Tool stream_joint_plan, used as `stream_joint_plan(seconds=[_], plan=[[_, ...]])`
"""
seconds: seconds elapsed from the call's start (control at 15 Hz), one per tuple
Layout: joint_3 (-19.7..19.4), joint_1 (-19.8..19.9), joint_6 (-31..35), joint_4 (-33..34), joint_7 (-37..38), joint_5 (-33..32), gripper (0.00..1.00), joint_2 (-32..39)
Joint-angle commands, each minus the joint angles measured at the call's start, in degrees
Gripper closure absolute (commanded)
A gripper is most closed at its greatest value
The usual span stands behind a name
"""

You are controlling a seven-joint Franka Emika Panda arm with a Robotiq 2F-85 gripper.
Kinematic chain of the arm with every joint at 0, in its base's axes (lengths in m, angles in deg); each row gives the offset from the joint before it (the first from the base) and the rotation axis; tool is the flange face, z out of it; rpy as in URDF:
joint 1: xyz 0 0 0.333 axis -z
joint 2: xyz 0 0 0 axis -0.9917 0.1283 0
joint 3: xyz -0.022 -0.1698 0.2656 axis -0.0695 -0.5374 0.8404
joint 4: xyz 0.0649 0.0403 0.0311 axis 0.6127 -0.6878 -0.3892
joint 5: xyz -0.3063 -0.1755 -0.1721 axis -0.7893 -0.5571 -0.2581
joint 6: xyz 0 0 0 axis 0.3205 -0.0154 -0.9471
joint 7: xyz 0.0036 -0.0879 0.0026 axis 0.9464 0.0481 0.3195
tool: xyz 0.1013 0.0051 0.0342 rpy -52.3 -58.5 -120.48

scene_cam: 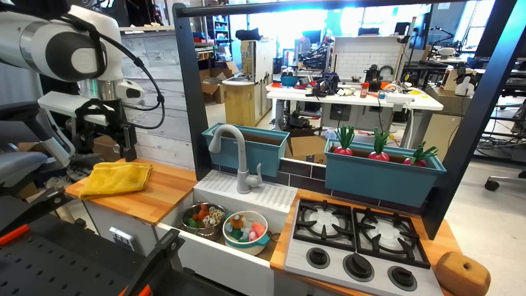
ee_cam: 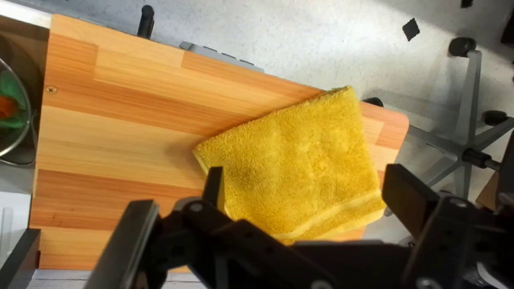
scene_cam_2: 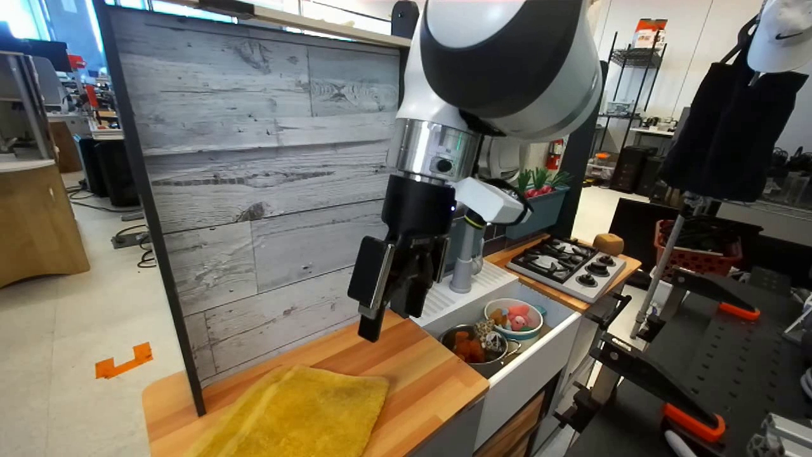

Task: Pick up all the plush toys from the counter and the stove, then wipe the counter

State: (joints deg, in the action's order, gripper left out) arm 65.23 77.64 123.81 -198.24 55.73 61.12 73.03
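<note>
Gripper [ee_cam: 308, 189] wide, above counter [scene_cam_2: 428, 381]. In an exterior view: yellow cloth [scene_cam_2: 304, 412] 7 o'clock; plush toys [scene_cam_2: 468, 348] in two pots [scene_cam_2: 531, 332] 4–5 o'clock; white cap [scene_cam_2: 771, 54], Nike swoosh [scene_cam_2: 788, 36], 2 o'clock.

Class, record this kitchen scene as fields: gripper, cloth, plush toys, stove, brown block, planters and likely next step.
Gripper: open, holding nothing, above the counter
Cloth: yellow, folded, lying on the counter
Plush toys: in a steel pot and a white-and-teal pot, both in the sink
Stove: grey front with three black knobs
Brown block: beside the stove
Planters: two, teal; three red plants in one
Likely next step: probably gripping the cloth to wipe the counter
</note>
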Motion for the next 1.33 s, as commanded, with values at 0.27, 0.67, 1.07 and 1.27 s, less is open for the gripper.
stream_joint_plan(seconds=[0.27, 0.67, 1.07, 1.27], plan=[[-15.7, -19.4, 3.8, 13.8, 16.5, -10.5, 0.00, 9.9], [-13.1, -21.6, 8.3, 23.9, 21.0, -6.9, 0.00, 21.9], [-15.2, -24.0, 5.2, 26.0, 22.2, -7.2, 0.00, 23.8], [-17.8, -26.2, 4.9, 31.2, 24.8, -7.3, 0.00, 28.3]])
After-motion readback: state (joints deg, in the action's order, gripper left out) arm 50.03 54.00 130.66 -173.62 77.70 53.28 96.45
